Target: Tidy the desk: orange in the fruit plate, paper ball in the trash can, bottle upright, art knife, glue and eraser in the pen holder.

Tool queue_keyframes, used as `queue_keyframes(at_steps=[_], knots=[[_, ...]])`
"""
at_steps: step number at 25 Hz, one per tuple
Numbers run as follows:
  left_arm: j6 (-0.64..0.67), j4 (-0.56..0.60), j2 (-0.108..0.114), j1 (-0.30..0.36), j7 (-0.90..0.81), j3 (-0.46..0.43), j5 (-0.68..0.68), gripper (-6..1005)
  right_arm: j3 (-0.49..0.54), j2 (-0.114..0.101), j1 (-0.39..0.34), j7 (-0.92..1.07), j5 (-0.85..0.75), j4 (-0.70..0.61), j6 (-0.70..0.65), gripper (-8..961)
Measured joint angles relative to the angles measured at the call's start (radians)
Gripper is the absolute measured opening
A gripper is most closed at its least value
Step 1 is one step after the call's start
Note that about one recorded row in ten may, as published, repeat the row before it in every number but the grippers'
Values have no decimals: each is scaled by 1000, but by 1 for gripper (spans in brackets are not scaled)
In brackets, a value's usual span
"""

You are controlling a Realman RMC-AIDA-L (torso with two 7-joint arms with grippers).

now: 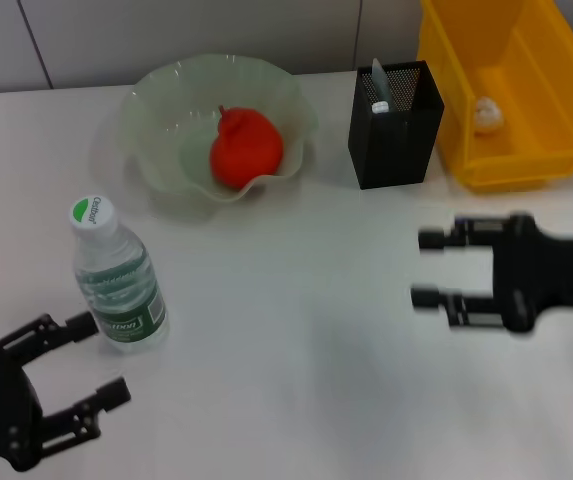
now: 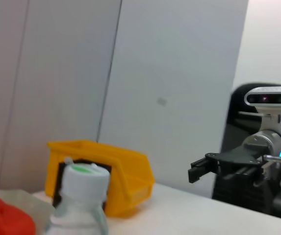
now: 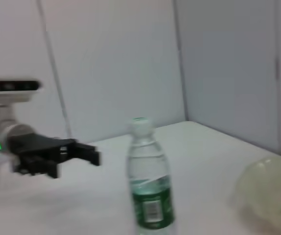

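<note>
The bottle [image 1: 118, 275] stands upright on the white desk [image 1: 296, 380], and it serves as the landmark here. Behind it sits the fruit plate [image 1: 156, 120] with the orange [image 1: 246, 150] already resting inside. Farther back and off to the robot's right of the bottle stands the black mesh pen holder [image 1: 396, 125], with what looks like the art knife [image 1: 378, 85] poking out of its top; whether the glue and eraser are inside cannot be told. Beyond the holder is the yellow trash can [image 1: 526, 90], with the paper ball [image 1: 486, 115] lying in it. The left gripper [image 1: 104, 360] hovers just in front of the bottle, on its left side, its fingers spread wide and holding nothing, the upper finger close to the bottle's label. The right gripper [image 1: 428, 268] hangs well to the bottle's right, in front of the pen holder, likewise spread wide and empty. By the look of things the tidying is nearly or fully finished, so the step in hand is probably letting go and clearing away. To do that well, the left gripper should draw straight back from the bottle without sweeping sideways, since a light, tall bottle will tip at a slight nudge.
</note>
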Motion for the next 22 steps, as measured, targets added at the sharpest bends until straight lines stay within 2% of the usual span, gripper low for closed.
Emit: queue_keyframes(at_steps=[5,7,11,14,22], knots=[[6,1,11,-27,-41,-1,69,786,4,-19,0,-85,-35,87,-75,668],[21,2,22,-57,-80,-1,135,785,4,-18,5,-84,-76,88,-90,669],[34,5,30,-90,-111,-1,194,785,8,-10,24,-83,-158,86,-93,691],[40,13,34,-118,-143,-1,230,786,9,-10,22,-81,-163,86,-95,750],[55,35,36,-148,-185,-2,259,785,13,-16,15,-84,-164,92,-98,750]])
